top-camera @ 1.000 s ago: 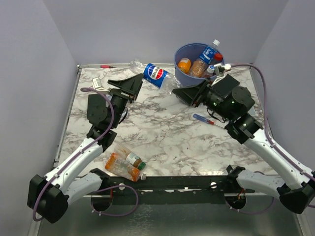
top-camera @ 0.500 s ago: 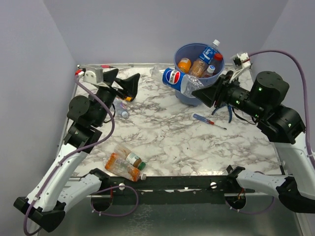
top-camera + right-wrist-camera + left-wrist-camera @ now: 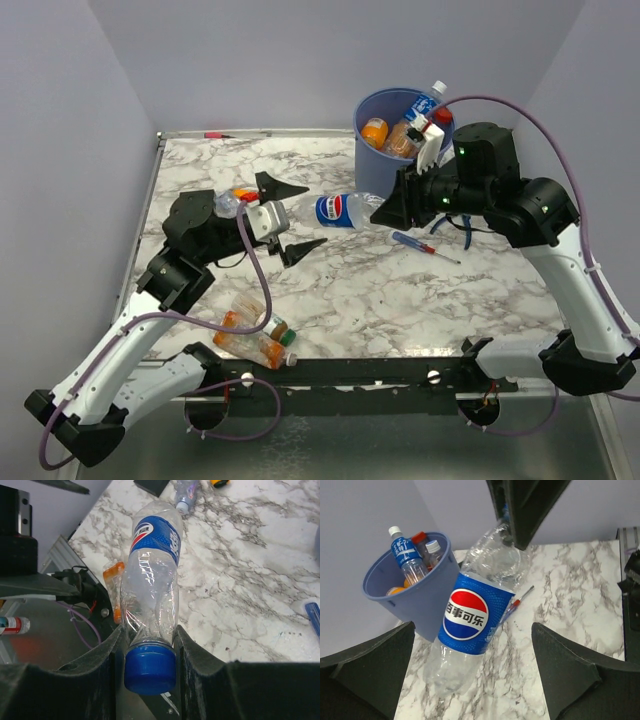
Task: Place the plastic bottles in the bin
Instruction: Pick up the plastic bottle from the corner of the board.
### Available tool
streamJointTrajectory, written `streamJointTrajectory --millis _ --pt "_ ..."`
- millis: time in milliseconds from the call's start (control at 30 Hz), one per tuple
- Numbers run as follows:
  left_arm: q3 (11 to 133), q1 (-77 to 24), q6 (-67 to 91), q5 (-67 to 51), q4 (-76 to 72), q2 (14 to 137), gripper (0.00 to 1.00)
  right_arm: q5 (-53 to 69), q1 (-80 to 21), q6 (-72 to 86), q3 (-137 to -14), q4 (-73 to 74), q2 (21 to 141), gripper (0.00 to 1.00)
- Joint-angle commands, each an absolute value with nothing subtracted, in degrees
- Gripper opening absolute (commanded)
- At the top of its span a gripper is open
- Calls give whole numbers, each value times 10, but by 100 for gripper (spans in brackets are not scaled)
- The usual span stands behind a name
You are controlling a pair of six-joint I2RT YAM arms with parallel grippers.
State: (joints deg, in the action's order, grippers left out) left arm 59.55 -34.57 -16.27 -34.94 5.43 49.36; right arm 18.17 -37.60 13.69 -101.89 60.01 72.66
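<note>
Bottle (image 3: 335, 210), pinched at its neck by the right gripper (image 3: 385, 212) while the left gripper (image 3: 291, 216) is spread wide and empty, should be lifted clear over the bin (image 3: 372, 150) rim before release.

The bin (image 3: 372, 150) stands at the table's (image 3: 340, 290) far right, with several bottles (image 3: 405, 135) in it. Before it and to its left, a single bottle (image 3: 335, 210) hangs level over the table's middle, its cap end between the right gripper's (image 3: 380, 214) fingers and its base between the left gripper's (image 3: 313, 216) wide jaws, untouched. A screwdriver (image 3: 425, 245) lies just right of it. Two more bottles (image 3: 255, 335) lie at the near edge, left of centre
</note>
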Motion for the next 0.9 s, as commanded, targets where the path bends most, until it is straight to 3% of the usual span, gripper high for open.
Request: streamJointTrajectory --millis 0,367,533,600,667,800,867 --pt "628 -375 -286 -358 137 513 99 257 -376 120 -1068 624 749 0" --pt "660 -459 -375 -154 171 598 97 306 -381 123 -1086 609 771 0" --pt "668 -488 -353 -83 151 624 73 299 -382 130 -1090 592 768 0" --pt "665 -493 -333 -83 133 620 55 294 -382 135 -1088 577 762 0" --pt "653 -495 -307 -91 101 609 39 291 -382 143 -1080 556 753 11" --pt "613 -497 -271 -113 39 581 16 283 -382 161 -1061 502 724 57" --pt "597 -497 -249 -119 17 576 9 265 -382 170 -1047 476 706 70"
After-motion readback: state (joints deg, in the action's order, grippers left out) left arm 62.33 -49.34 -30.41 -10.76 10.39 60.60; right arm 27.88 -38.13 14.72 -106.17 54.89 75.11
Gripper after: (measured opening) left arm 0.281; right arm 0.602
